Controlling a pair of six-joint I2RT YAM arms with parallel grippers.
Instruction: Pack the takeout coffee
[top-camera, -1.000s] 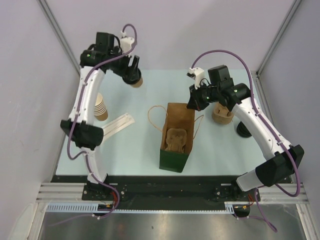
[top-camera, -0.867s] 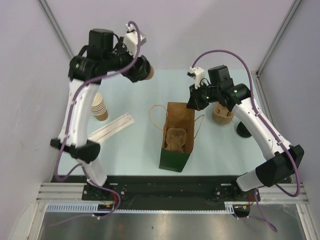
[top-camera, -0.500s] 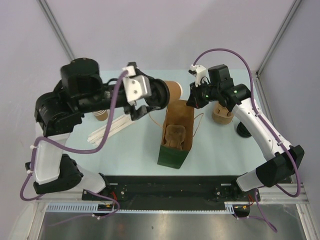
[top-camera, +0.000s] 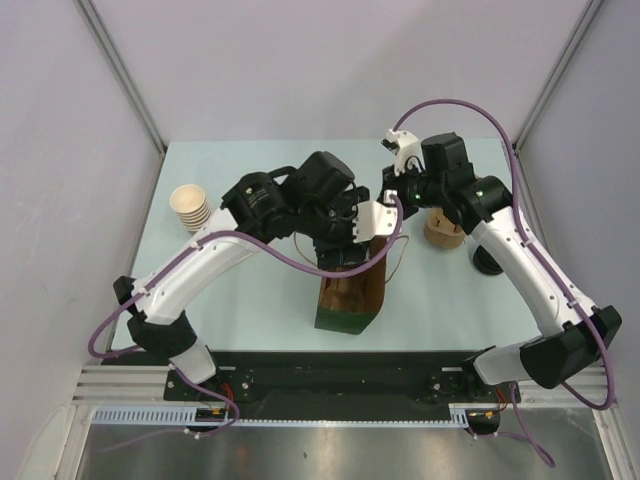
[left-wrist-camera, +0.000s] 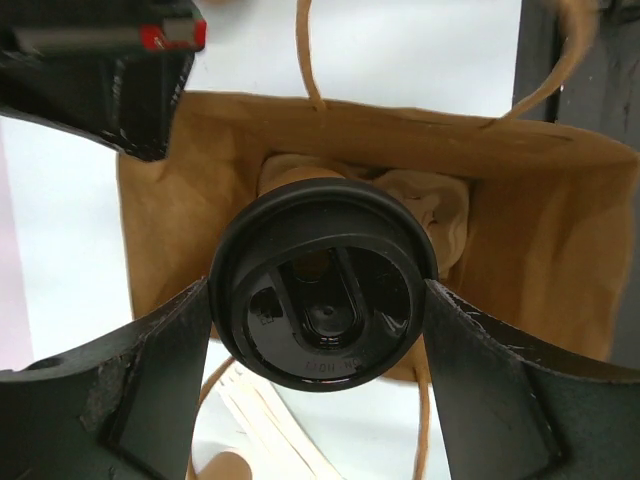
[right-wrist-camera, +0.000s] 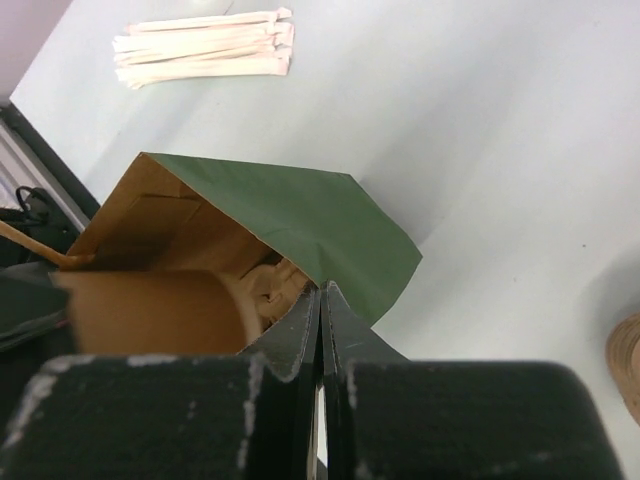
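The left gripper (left-wrist-camera: 318, 345) is clasping the takeout coffee (left-wrist-camera: 322, 285) between widely spread fingers, one pressing each side of the cup, and is holding it right over the open mouth of the green bag (top-camera: 345, 312), black lid facing the wrist camera. A brown pulp carrier (left-wrist-camera: 432, 205) is lying inside the bag (partly hidden beneath the cup). The right gripper (right-wrist-camera: 322, 300), fingers pressed together, is pinching the bag's top edge at its far right corner. A stack of paper cups (top-camera: 188, 205) is standing well left of the bag.
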